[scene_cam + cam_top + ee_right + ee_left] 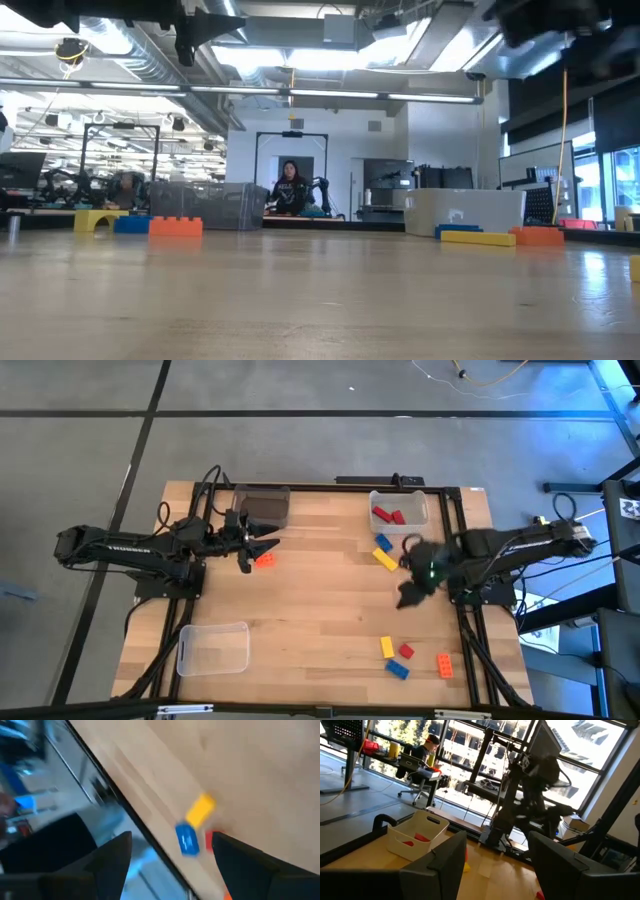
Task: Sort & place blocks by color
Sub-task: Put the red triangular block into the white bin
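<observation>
We see both grippers released and empty: the left gripper [262,545] hovers by an orange block [265,559], the right gripper [412,596] mid-table. Two red blocks [388,515] lie in the far bin [432,507]; a blurry cluster [412,657] sits near the front edge.

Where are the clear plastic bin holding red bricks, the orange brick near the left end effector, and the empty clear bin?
clear plastic bin holding red bricks [419,503]: high view, right rim.
orange brick [265,559]: high view, top face.
empty clear bin [213,649]: high view, floor.
</observation>
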